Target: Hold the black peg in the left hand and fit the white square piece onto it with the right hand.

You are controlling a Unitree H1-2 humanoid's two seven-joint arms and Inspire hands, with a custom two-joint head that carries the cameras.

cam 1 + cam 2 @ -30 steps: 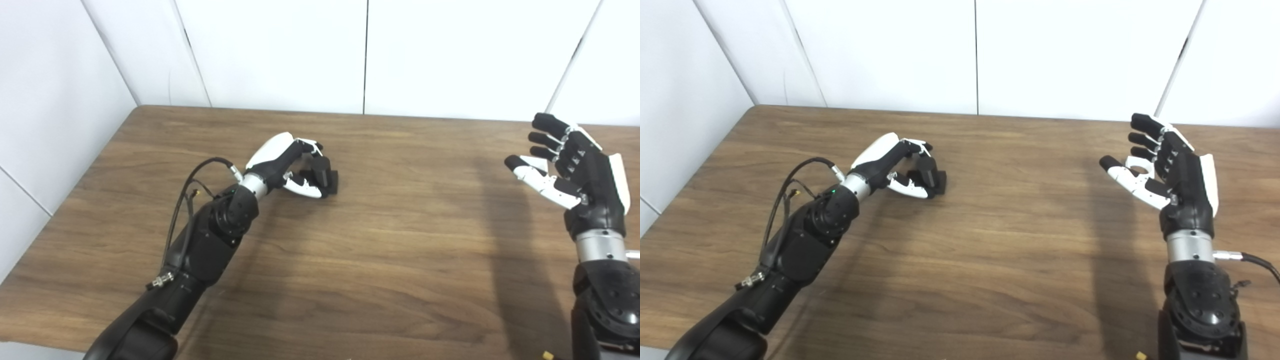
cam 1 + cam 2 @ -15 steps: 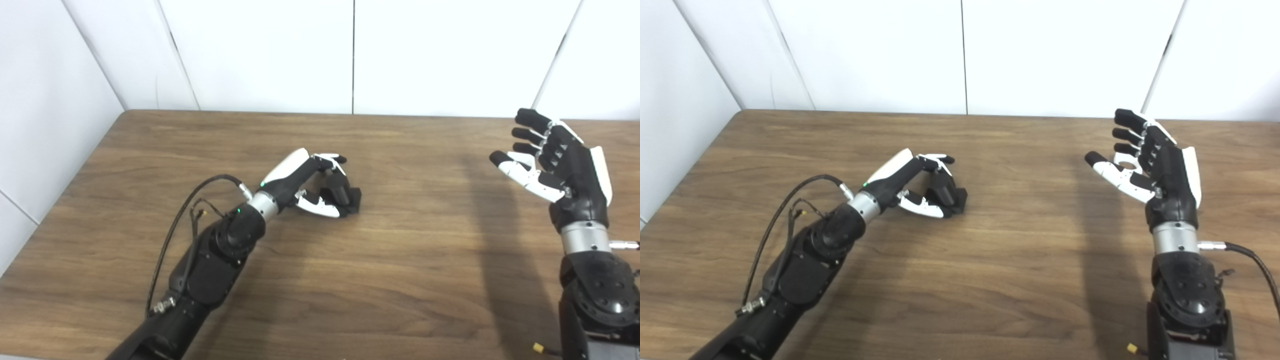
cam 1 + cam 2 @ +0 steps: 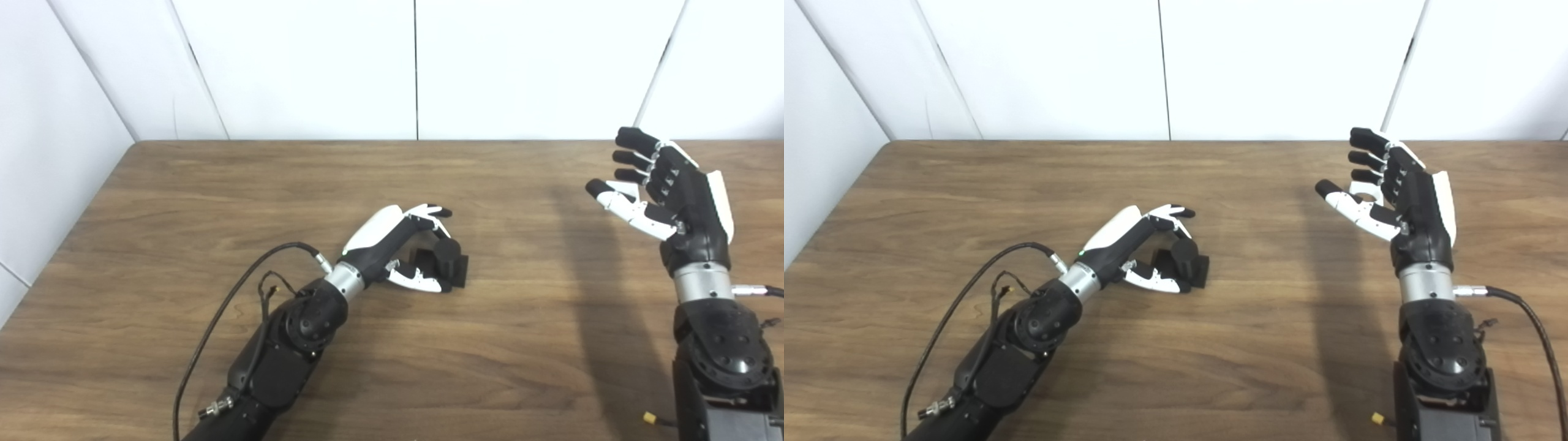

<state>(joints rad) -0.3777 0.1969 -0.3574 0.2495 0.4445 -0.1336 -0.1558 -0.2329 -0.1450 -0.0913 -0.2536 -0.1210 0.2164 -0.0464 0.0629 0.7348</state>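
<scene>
The black peg (image 3: 448,254), a short cylinder on a square base, stands on the wooden table (image 3: 184,202) near its middle. My left hand (image 3: 401,245) is curled around the peg: its fingers arch over the top and its thumb lies along the front of the base. My right hand (image 3: 1402,190) is raised at the right with palm facing left and fingers spread, holding nothing. The white square piece (image 3: 1362,191), which has a round hole, shows between that hand's thumb and fingers. It is partly hidden, and I cannot tell whether it rests on the table.
White wall panels (image 3: 416,67) close off the table's far and left edges. A black cable (image 3: 245,288) loops out from my left forearm above the table. A second cable (image 3: 1519,306) leaves my right wrist.
The camera has turned, shifting the whole picture. Beyond that shift, my left hand has drawn the black peg toward the right and nearer to me. My right hand keeps its open pose.
</scene>
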